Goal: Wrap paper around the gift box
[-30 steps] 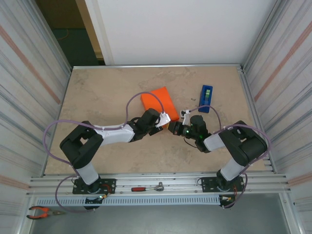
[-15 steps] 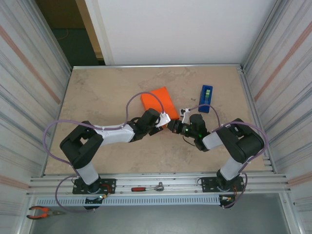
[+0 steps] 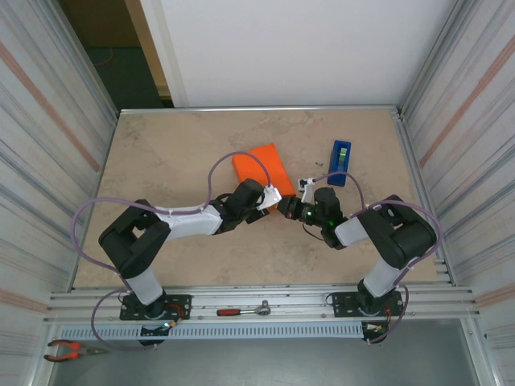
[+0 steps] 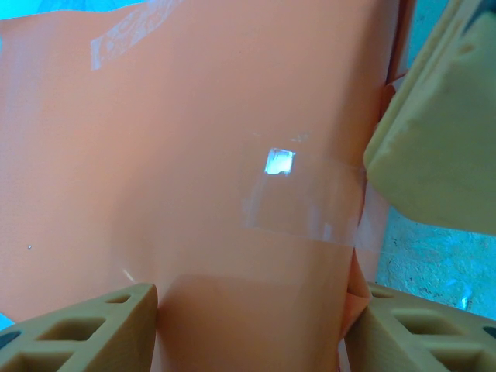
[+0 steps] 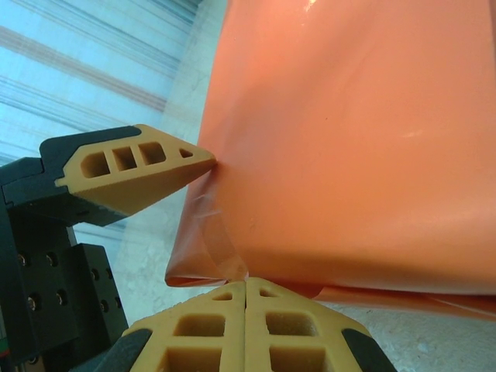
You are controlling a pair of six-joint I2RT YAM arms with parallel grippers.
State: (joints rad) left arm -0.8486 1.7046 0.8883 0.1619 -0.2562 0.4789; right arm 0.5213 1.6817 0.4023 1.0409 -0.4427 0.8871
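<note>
The orange paper covers the gift box, which is hidden beneath it, at mid-table. My left gripper spans the parcel's near end. In the left wrist view its fingers press both sides of the paper, which carries a clear tape strip. My right gripper is shut, and its joined tips touch the parcel's lower corner where a tape piece curls over a loose paper fold. A left fingertip touches the parcel's side there.
A blue tape dispenser stands to the right of the parcel. A ratchet wrench lies on the front rail and red pliers at the bottom left. Corrugated walls close in both sides of the table.
My right gripper has shifted slightly left and closer to the parcel's corner. The left arm and parcel have stayed still.
</note>
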